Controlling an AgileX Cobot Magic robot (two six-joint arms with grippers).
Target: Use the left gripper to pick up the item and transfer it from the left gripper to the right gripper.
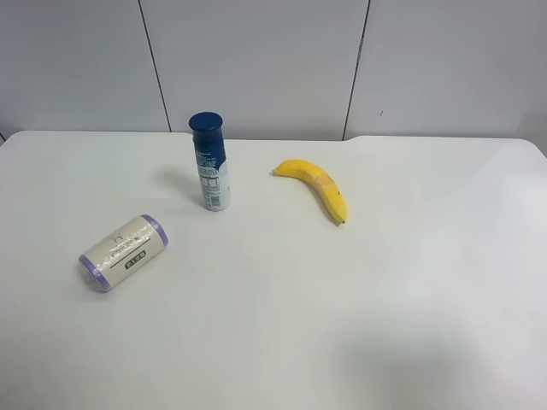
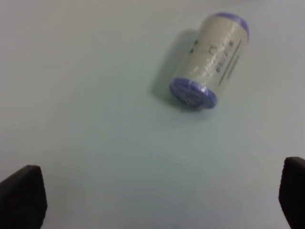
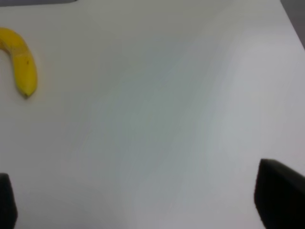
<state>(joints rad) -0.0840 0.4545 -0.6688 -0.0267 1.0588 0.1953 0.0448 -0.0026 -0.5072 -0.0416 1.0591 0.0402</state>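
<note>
While item [image 2: 209, 57] lies untouched | left gripper [image 2: 157, 195] wide, empty | right gripper [image 3: 143, 198] seemingly wide

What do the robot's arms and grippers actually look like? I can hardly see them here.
Very little shows. Of the left gripper, only two matte black, blunt fingertips enter its wrist view. The right gripper likewise shows two black, blocky fingertips. No cables, markings or arm bodies are visible, and the high view shows no arm.
</note>
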